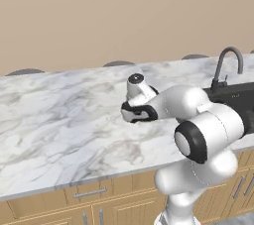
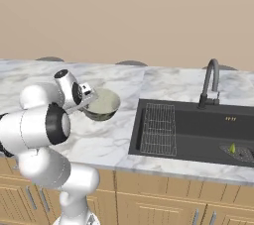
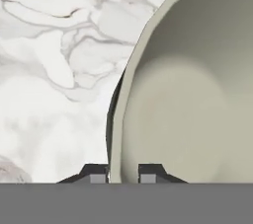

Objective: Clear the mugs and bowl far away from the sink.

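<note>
Your gripper (image 3: 123, 172) pinches the bowl (image 2: 102, 103) by its rim, just left of the sink (image 2: 191, 132). A thin rim hold risks the bowl tilting or slipping during transport.

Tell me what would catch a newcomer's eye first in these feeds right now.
First, the gripper astride the rim of the pale bowl, one fingertip inside and one outside, on the marble counter. Next, the dark sink to the bowl's right in the right base view, with its wire rack and curved faucet.
</note>
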{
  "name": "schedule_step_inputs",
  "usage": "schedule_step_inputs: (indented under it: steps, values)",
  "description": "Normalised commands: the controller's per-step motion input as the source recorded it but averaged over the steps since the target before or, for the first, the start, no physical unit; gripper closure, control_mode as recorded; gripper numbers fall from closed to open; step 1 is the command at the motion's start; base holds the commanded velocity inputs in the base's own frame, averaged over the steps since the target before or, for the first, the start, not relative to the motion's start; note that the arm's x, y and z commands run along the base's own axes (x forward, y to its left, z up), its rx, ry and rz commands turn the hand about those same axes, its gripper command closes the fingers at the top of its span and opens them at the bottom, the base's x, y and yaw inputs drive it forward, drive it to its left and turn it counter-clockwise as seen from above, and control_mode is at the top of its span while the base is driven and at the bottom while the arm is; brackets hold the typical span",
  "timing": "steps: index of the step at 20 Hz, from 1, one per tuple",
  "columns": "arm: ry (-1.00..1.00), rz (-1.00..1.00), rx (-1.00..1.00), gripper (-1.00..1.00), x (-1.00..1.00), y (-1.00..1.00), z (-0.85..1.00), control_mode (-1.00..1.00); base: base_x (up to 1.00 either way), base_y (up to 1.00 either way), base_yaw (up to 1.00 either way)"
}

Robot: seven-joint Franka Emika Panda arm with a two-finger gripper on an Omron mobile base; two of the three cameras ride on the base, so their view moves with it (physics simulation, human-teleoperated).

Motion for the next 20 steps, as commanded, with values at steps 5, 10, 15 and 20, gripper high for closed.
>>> schedule_step_inputs:
  steps: [5,10,15,20]
  values:
    - [-0.12,0.0,0.12,1.0,-0.5,-0.01,0.94,-1.0,0.0,0.0,0.0]
    - [-0.01,0.01,0.07,1.0,-0.49,0.01,1.0,-1.0,0.0,0.0,0.0]
    - [0.0,0.04,0.03,1.0,-0.55,0.0,0.97,-1.0,0.0,0.0,0.0]
    - [0.0,0.1,0.0,1.0,-0.8,0.0,0.73,-1.0,0.0,0.0,0.0]
